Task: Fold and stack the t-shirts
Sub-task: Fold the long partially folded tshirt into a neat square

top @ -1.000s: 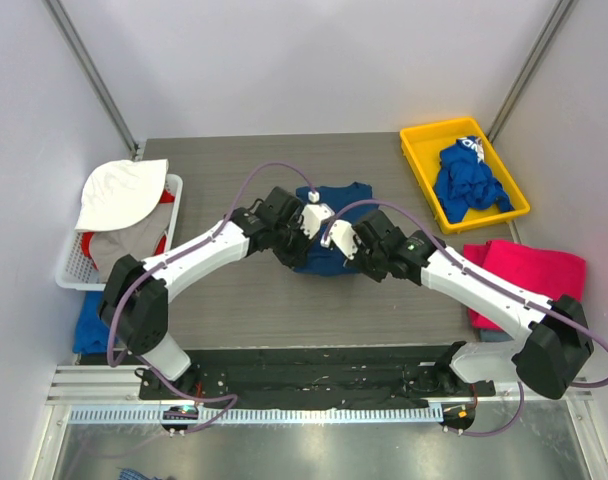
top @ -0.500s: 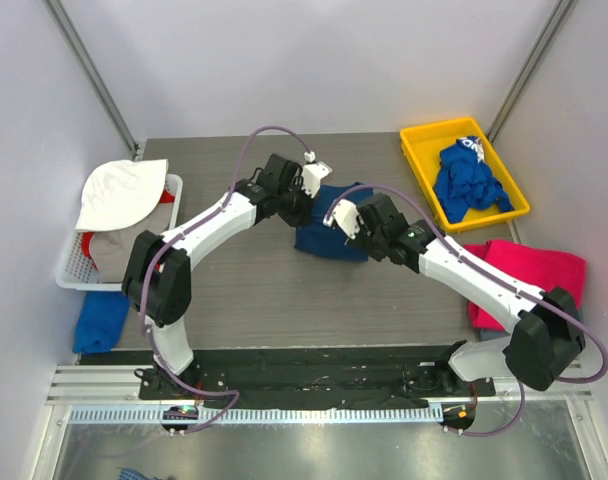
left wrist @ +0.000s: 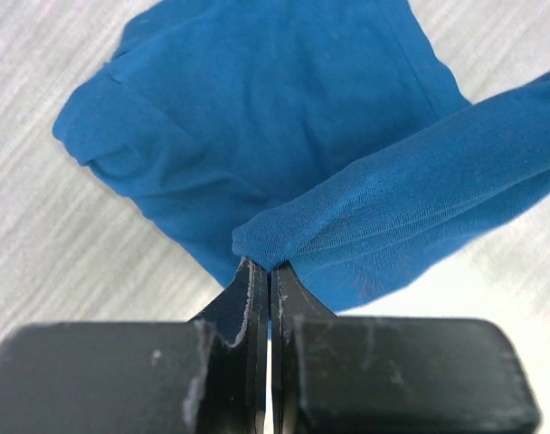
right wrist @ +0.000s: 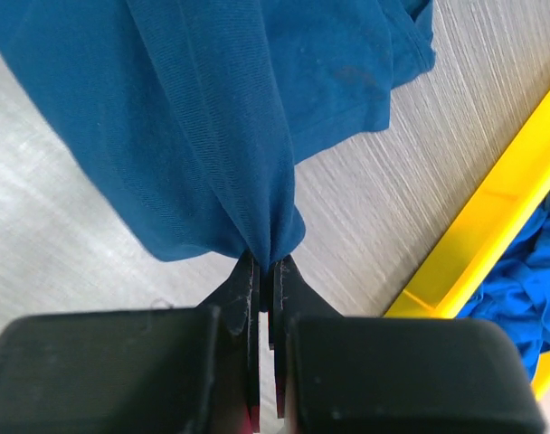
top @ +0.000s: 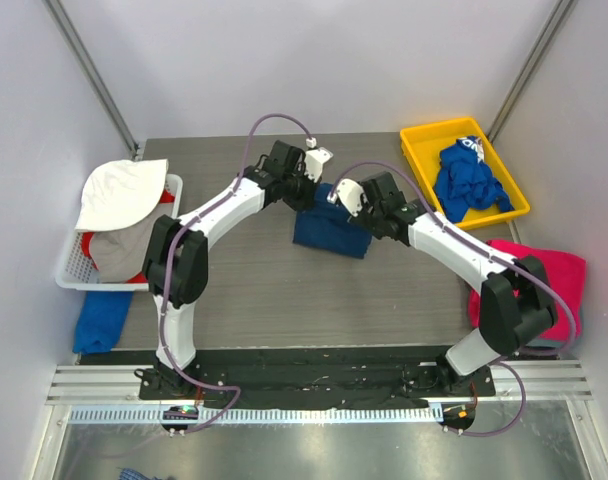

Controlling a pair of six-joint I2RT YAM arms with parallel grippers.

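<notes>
At mid-table, left gripper (left wrist: 268, 271) and right gripper (right wrist: 264, 264) each clamp a fold of the blue t-shirt (top: 329, 235).

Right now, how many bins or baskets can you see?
2: a yellow tray far right, holding blue cloth; a white basket at the left edge, heaped with clothes.

The blue t-shirt (left wrist: 257, 136) is soft, matt knit cloth with a fine ribbed weave. The bench (top: 244, 290) looks like matt grey wood-grain laminate, the yellow tray (top: 421, 175) smooth glossy plastic, and the fingers (left wrist: 245, 303) matt black with roughened edges
</notes>
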